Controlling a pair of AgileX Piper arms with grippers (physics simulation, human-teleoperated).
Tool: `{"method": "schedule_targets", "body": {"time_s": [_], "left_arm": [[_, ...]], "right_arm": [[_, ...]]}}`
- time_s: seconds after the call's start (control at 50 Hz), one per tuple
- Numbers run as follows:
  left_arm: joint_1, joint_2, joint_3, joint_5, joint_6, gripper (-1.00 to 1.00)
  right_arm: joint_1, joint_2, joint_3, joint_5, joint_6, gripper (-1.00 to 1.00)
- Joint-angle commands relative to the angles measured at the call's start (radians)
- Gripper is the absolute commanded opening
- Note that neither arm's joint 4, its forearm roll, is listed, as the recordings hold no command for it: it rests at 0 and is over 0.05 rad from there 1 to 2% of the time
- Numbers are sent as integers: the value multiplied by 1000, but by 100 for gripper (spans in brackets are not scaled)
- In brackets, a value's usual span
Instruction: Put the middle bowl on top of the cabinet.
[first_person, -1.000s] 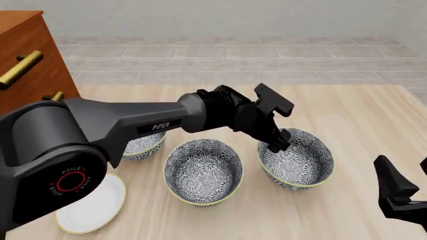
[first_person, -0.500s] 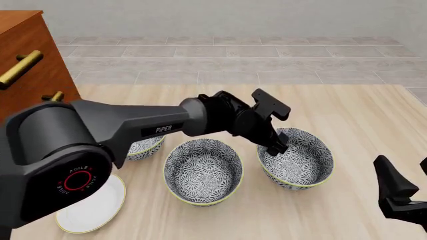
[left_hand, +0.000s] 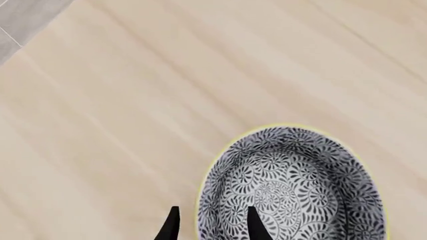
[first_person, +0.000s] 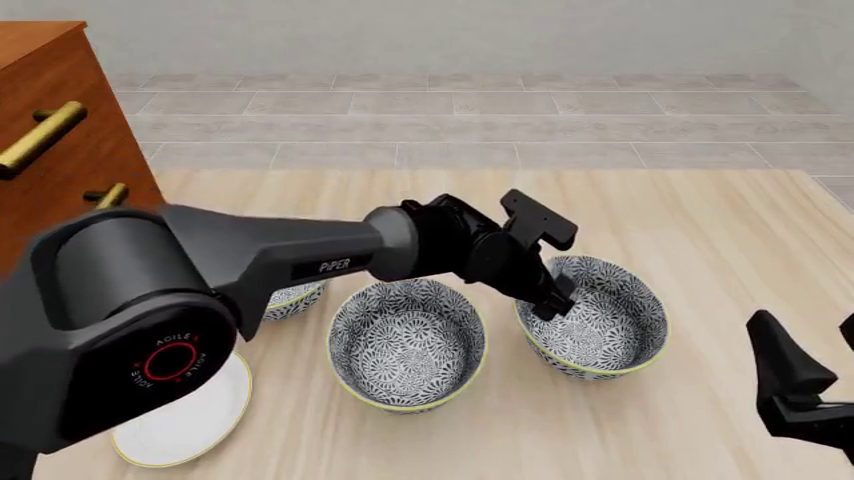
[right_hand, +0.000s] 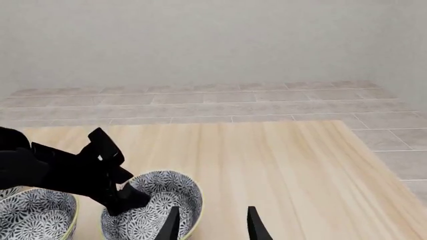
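Three patterned black-and-white bowls stand in a row on the wooden table. The middle bowl (first_person: 407, 342) sits free, with nothing holding it. My left gripper (first_person: 550, 302) is over at the right bowl (first_person: 594, 318) and open. In the left wrist view its fingertips (left_hand: 253, 225) straddle that bowl's (left_hand: 293, 185) left rim, one inside and one outside. The left bowl (first_person: 291, 297) is mostly hidden behind my left arm. The reddish-brown cabinet (first_person: 60, 90) stands at the far left. My right gripper (first_person: 801, 395) hangs open at the near right, holding nothing.
A white plate (first_person: 194, 415) lies at the near left, partly under my left arm's base. Brass handles (first_person: 40, 135) stick out of the cabinet front. In the right wrist view the right bowl (right_hand: 157, 200) and my left arm (right_hand: 73, 170) lie ahead.
My left gripper has sunk a little lower onto the right bowl's left rim and the arm has shifted slightly. The bowls and the right arm have not moved.
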Motion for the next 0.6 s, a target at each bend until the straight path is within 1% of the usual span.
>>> {"method": "schedule_targets", "body": {"time_s": [0.02, 0.12, 0.22, 0.6], "left_arm": [[2, 18, 2, -10, -13, 100], [-1, 30, 4, -15, -21, 100], [-6, 44, 7, -25, -35, 100], [-13, 37, 29, -44, -52, 100]], "right_arm": [[0, 5, 0, -4, 0, 100], [-2, 7, 0, -4, 1, 100], [-3, -26, 0, 27, 1, 100], [-3, -17, 0, 20, 0, 100]]}}
